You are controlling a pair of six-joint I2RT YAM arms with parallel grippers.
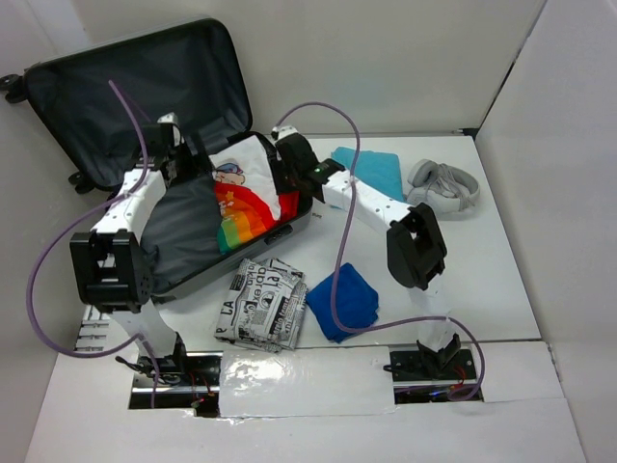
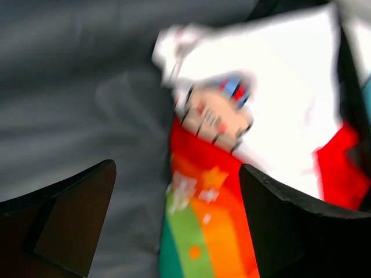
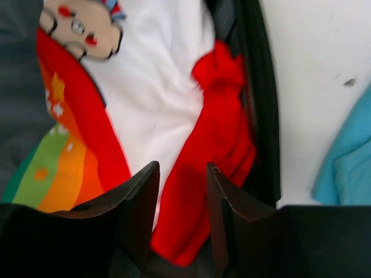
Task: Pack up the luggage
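Note:
The luggage [image 1: 178, 236] lies open at the back left, with its lid [image 1: 145, 87] raised against the wall and dark lining showing [image 2: 69, 87]. A white shirt with a rainbow print and red sleeves [image 1: 246, 188] lies in its right half. It also shows in the left wrist view [image 2: 278, 92] and the right wrist view [image 3: 168, 75]. My left gripper [image 1: 174, 149] hovers open over the lining and the shirt's left edge [image 2: 177, 168]. My right gripper [image 1: 287, 162] is over the luggage's right rim [image 3: 258, 87]. Its jaws stand a little apart astride the red sleeve [image 3: 182, 167].
A newspaper-print bundle [image 1: 262, 302] and a dark blue cloth [image 1: 344, 301] lie in front of the luggage. A teal cloth [image 1: 371, 169] [image 3: 348, 162] and a white headset [image 1: 443, 185] lie at the back right. White walls enclose the table.

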